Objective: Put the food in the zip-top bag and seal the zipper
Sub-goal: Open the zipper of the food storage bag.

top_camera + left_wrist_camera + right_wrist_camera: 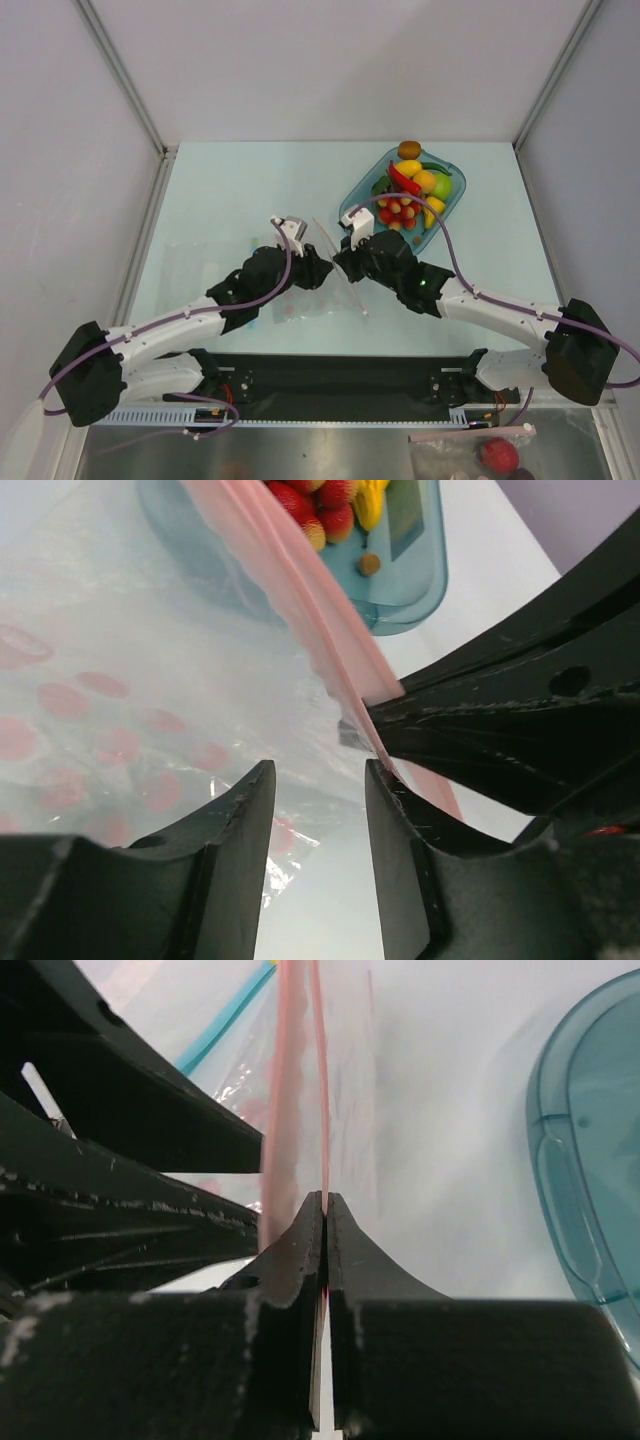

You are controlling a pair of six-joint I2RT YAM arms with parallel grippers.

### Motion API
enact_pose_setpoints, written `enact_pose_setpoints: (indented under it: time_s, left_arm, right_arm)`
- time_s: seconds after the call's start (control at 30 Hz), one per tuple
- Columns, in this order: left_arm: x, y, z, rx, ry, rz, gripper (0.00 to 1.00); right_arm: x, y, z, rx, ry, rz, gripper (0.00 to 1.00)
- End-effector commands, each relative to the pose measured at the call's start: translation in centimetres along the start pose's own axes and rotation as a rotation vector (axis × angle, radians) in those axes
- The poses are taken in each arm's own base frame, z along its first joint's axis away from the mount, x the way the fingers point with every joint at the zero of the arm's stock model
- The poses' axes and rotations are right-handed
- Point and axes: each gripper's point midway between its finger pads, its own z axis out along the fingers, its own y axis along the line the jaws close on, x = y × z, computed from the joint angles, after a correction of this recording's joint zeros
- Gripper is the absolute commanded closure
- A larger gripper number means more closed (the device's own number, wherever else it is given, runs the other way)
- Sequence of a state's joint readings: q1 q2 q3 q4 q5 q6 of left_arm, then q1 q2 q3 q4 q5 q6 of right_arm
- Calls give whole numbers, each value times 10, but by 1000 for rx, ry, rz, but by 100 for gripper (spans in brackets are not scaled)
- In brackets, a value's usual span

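Note:
The clear zip-top bag [300,298] lies at the table's middle, and both grippers meet over it. Its pink zipper [300,580] runs up as a raised strip along the mouth edge. My right gripper [326,1200] is shut on that zipper [297,1060], pinching it between its tips. My left gripper [320,775] stands open just beside it. Only bag film and table show in its gap, and the strip brushes past its right finger [400,820]. The food [410,195] is piled in the teal tray [365,185] at the back right: red, yellow, green and orange pieces.
A light-blue strip [225,1020] lies beyond the bag on the left. A second bag with a red ball [497,455] sits off the table's near edge at the right. The tray's rim [560,1160] lies close to the right of my right gripper.

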State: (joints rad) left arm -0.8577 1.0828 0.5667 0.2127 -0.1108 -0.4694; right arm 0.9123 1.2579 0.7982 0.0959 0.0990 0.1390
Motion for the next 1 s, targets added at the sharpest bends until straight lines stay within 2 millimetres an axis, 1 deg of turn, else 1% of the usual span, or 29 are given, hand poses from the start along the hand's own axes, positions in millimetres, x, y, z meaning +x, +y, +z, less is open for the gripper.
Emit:
enact_pose_setpoints:
  time_s: [0.0,0.03,0.1,0.2,0.23,0.33,0.5,0.6,0.7,0.83,0.9,0.93,0.97]
  left_arm:
    - [-30,-30,-2,114,-77,19,53]
    - [-32,-32,-3,120,-86,20,47]
    - [-37,-33,-9,127,-115,20,41]
    - [-41,-31,-16,130,-154,16,39]
    - [-46,-32,-21,132,-173,10,39]
    - [-50,-28,-25,116,-204,-2,39]
    - [-49,-25,-23,99,-206,-9,38]
    - [-48,-24,-20,94,-200,-8,38]
    - [-43,-16,-14,51,-177,-12,41]
    - [-36,-12,-6,21,-145,-3,43]
    - [-36,-10,-4,5,-139,-1,46]
    - [-33,-8,-2,-4,-130,-1,51]
    - [-33,-6,-1,-15,-128,-2,52]
  right_arm:
    - [-13,11,-1,-54,-46,19,100]
    - [-12,11,1,-54,-39,18,100]
    - [-11,10,2,-51,-35,20,100]
    - [-10,10,3,-50,-34,21,100]
    - [-10,10,3,-50,-32,19,100]
    - [-9,10,3,-48,-31,21,100]
    - [-10,13,3,-61,-36,17,100]
    - [-9,14,3,-64,-34,18,100]
    - [-10,16,3,-67,-36,13,100]
    - [-9,20,3,-79,-35,2,100]
    - [-9,22,3,-83,-35,-5,100]
    - [-9,22,3,-80,-36,-5,100]
    - [-9,21,3,-77,-36,-6,100]
